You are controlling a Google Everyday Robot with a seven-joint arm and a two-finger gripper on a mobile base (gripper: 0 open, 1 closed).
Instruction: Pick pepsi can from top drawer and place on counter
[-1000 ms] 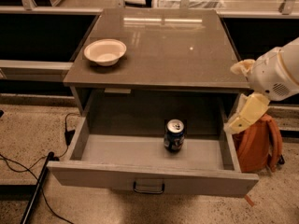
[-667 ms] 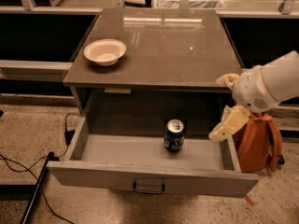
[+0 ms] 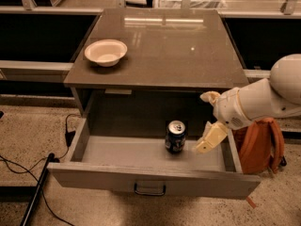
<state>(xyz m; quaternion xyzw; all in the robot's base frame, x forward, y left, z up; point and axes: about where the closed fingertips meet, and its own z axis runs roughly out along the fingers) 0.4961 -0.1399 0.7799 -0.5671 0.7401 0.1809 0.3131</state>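
The pepsi can [image 3: 175, 136] stands upright on the grey floor of the pulled-out top drawer [image 3: 117, 154], a little right of its middle. The drawer's dark handle [image 3: 149, 190] shows on its front. My gripper [image 3: 209, 120] reaches in from the right on a white arm, above the drawer's right part and just right of the can, not touching it. One cream finger [image 3: 211, 139] points down toward the can, the other [image 3: 210, 97] sits higher near the counter's edge; the fingers are apart and hold nothing. The brown-grey counter [image 3: 164, 46] tops the cabinet.
A white bowl [image 3: 106, 52] sits on the counter's left side. An orange bag [image 3: 261, 147] leans by the cabinet's right side. Black cables [image 3: 28, 171] and a dark pole lie on the speckled floor at left. Dark shelving runs behind.
My gripper and arm have moved left and down from the cabinet's right side to over the drawer, close beside the can. The can and bowl have not moved.
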